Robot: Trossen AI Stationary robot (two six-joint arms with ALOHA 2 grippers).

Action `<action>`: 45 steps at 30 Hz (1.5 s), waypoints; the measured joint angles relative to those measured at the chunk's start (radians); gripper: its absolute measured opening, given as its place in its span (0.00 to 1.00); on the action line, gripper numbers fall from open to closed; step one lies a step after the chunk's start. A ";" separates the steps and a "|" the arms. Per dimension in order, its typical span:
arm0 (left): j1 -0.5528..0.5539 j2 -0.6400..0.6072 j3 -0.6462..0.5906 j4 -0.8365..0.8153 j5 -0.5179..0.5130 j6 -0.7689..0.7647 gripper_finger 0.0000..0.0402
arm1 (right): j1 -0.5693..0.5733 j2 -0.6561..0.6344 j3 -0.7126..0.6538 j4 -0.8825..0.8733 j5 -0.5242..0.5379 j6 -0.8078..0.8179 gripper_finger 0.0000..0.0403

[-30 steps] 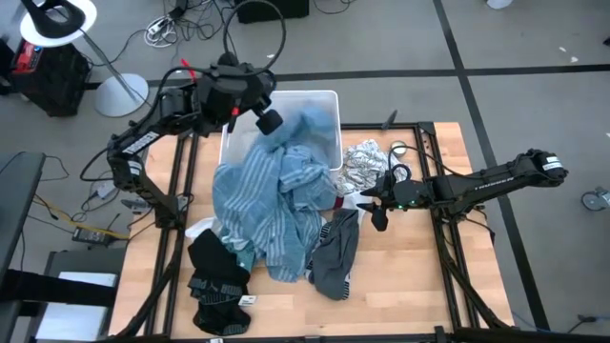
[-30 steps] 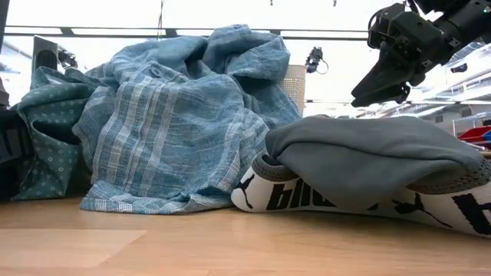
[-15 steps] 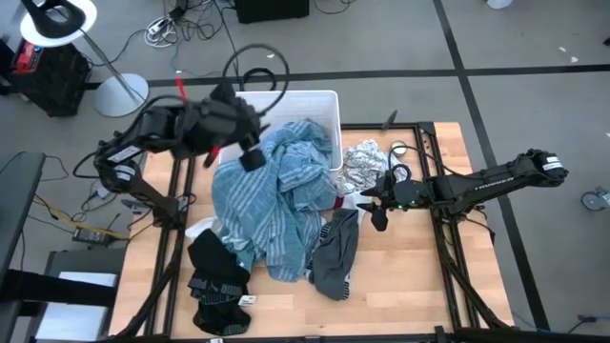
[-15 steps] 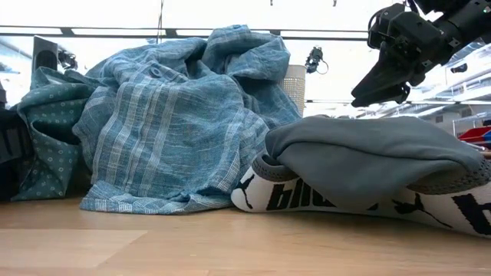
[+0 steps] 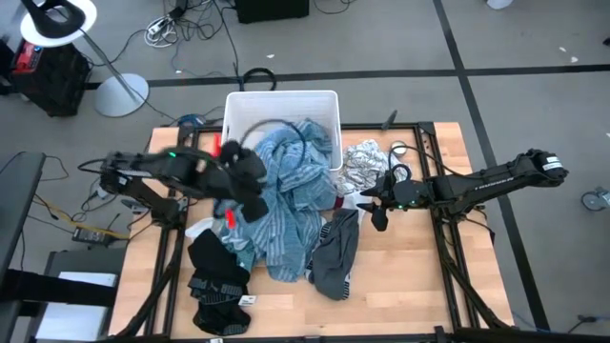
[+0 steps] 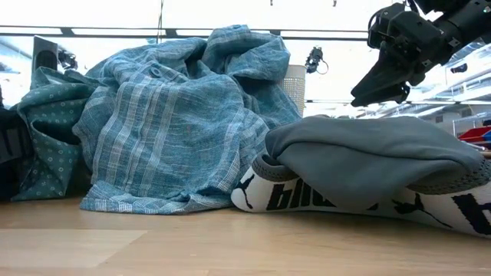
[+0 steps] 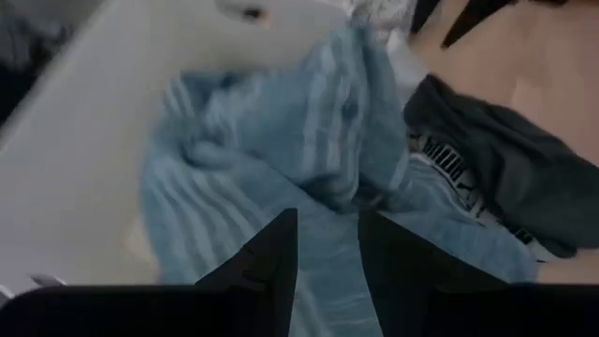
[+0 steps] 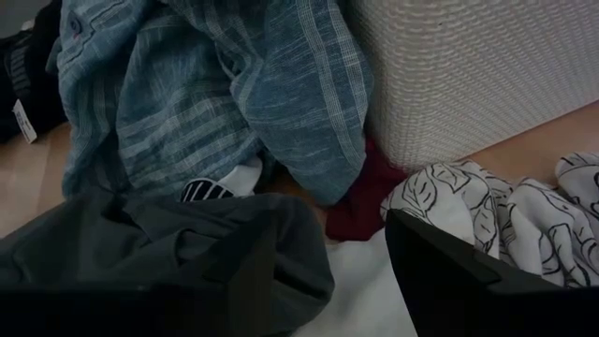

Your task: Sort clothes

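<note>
Hanging over the heap's left side in the high view, the left gripper [image 5: 250,181] sits above the blue-striped shirt [image 5: 286,205]; its fingers [image 7: 271,262] stand parted with nothing between them, striped cloth showing through the gap. That shirt drapes from inside the white tub [image 5: 238,110] out across the wooden table [image 5: 400,286]. Beside it lie a teal dotted garment [image 6: 46,130] and black clothes [image 5: 214,276] at the left, a grey garment [image 5: 335,250] at the right with a white printed piece [image 6: 307,199] under it. The right gripper [image 5: 378,211] hovers just beside the grey garment, jaws apart and empty, near a dark red cloth [image 8: 370,201] and the white-grey leaf-patterned fabric [image 5: 364,164] by the tub.
</note>
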State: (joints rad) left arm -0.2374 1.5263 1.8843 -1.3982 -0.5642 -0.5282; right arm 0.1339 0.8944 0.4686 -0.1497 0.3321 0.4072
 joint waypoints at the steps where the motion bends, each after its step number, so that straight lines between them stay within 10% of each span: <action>1: 0.000 0.001 -0.035 0.010 -0.001 -0.041 0.30 | 0.000 0.000 0.000 0.000 0.000 0.000 0.51; 23: 0.076 0.022 -0.337 0.195 0.068 -0.363 0.30 | 0.000 0.000 0.000 0.000 0.000 0.002 0.51; 33: 0.090 0.028 -0.338 0.169 0.048 -0.316 0.03 | 0.000 0.000 0.000 0.008 0.000 0.002 0.51; 45: 0.093 0.024 -0.064 0.060 -0.117 -0.170 0.00 | 0.000 0.000 0.000 0.007 0.000 0.001 0.51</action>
State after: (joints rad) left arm -0.1440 1.5500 1.8207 -1.3379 -0.6811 -0.6982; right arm 0.1341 0.8948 0.4686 -0.1425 0.3317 0.4078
